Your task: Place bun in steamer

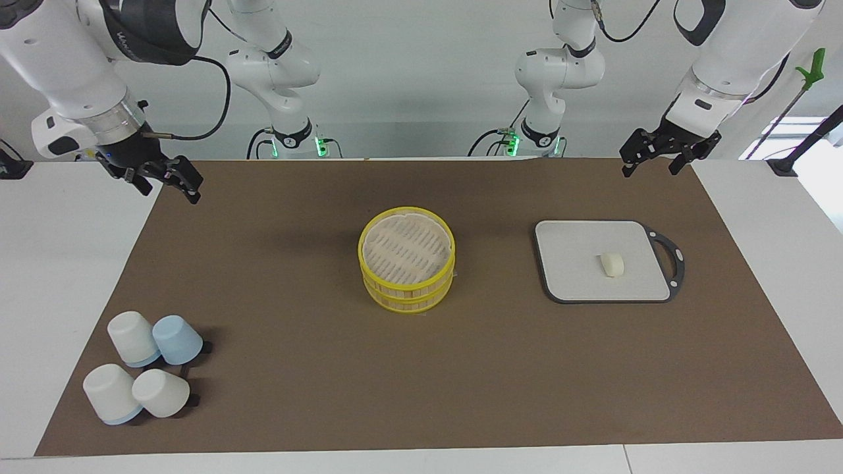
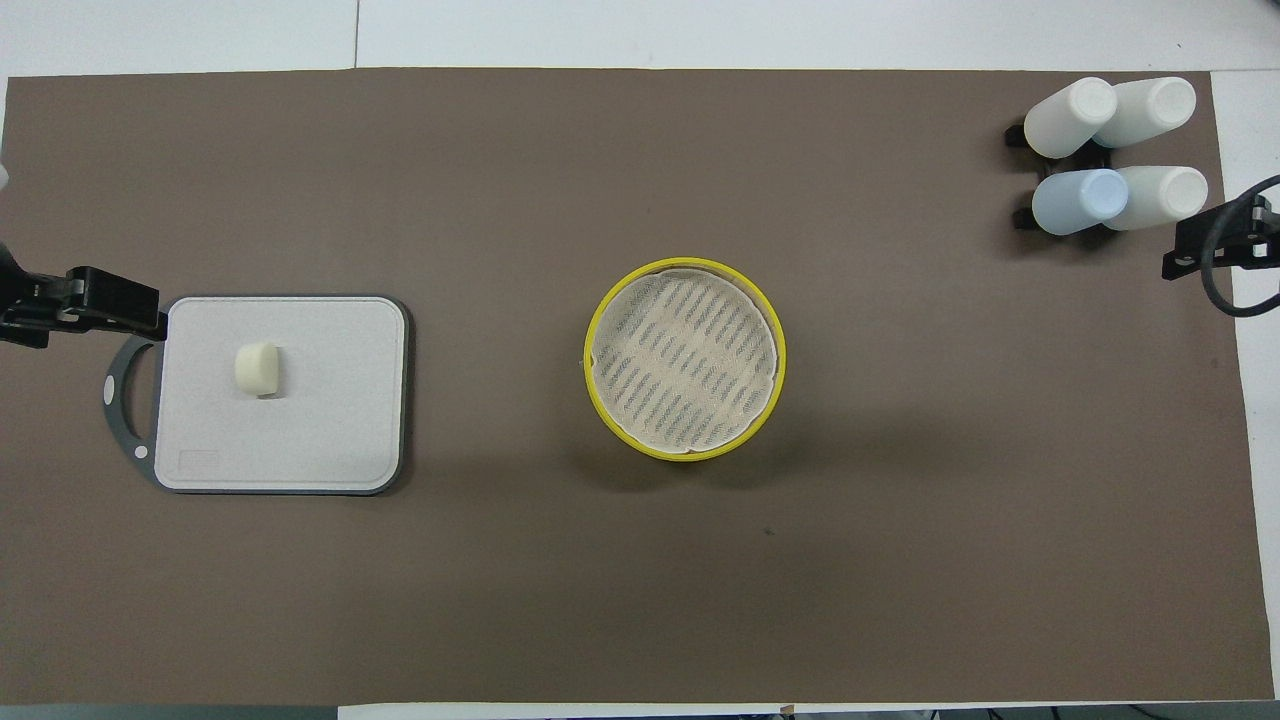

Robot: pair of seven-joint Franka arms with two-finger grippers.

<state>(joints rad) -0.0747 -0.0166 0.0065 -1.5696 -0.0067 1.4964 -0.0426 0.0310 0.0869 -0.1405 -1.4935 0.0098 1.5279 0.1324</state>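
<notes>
The bun (image 1: 612, 264) lies on a grey cutting board (image 1: 573, 276) toward the left arm's end of the table (image 1: 53, 263), apart from the steamer (image 1: 407, 289). The steamer stands uncovered near the middle of the brown mat (image 1: 296, 342), its pale slatted floor bare. Four upturned cups (image 1: 141, 375), three white and one light blue, cluster toward the right arm's end, farther from the robots than the steamer. The left hand (image 1: 652, 160) hangs released, fingers spread, above the mat's edge by the board's handle end. The right hand (image 1: 168, 181) hangs released over the mat's side edge at its own end, grasping nothing.
</notes>
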